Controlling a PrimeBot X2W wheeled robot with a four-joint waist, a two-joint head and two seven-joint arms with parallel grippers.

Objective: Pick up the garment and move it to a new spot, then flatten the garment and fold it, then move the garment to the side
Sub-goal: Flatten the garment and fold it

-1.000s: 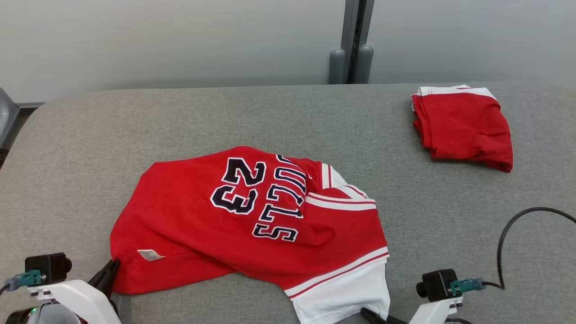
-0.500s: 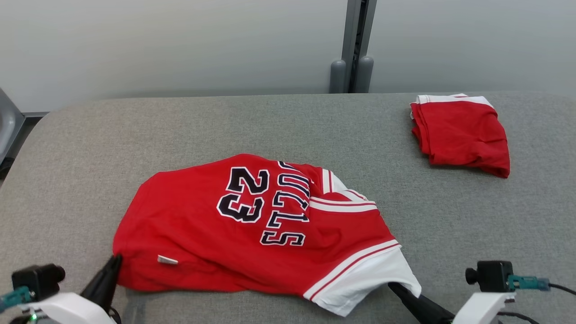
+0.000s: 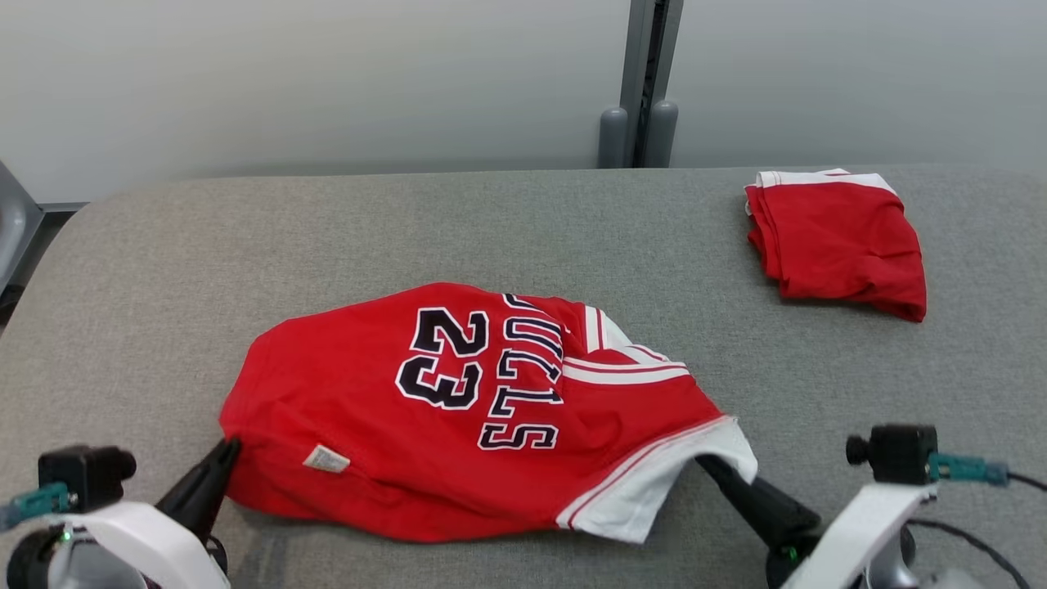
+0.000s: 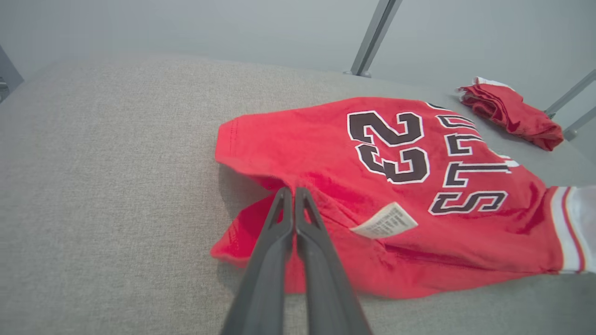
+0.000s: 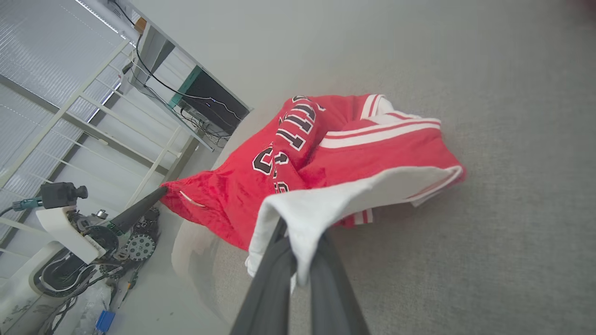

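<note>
The garment (image 3: 458, 409) is a red jersey with "23", dark lettering and white-trimmed sleeves, lying rumpled on the grey table (image 3: 491, 221). My left gripper (image 3: 229, 446) is shut on its red hem at the near left, close to a white label (image 3: 326, 459). In the left wrist view the two fingers (image 4: 279, 223) meet on a fold of the red cloth (image 4: 396, 186). My right gripper (image 3: 705, 465) is shut on the white sleeve edge at the near right. In the right wrist view white fabric (image 5: 326, 204) drapes over its fingers (image 5: 326, 279), and the left gripper (image 5: 158, 191) shows across the cloth.
A second red garment (image 3: 842, 241) lies folded at the table's back right, also in the left wrist view (image 4: 512, 114). A grey post (image 3: 642, 82) stands behind the far edge. A black cable (image 3: 981, 552) trails by the right arm. Bare table lies to the left and far side.
Both grippers have moved up with the garment's near edge in them, lifting it. The right gripper has drawn the white sleeve up. The head camera also shifted slightly.
</note>
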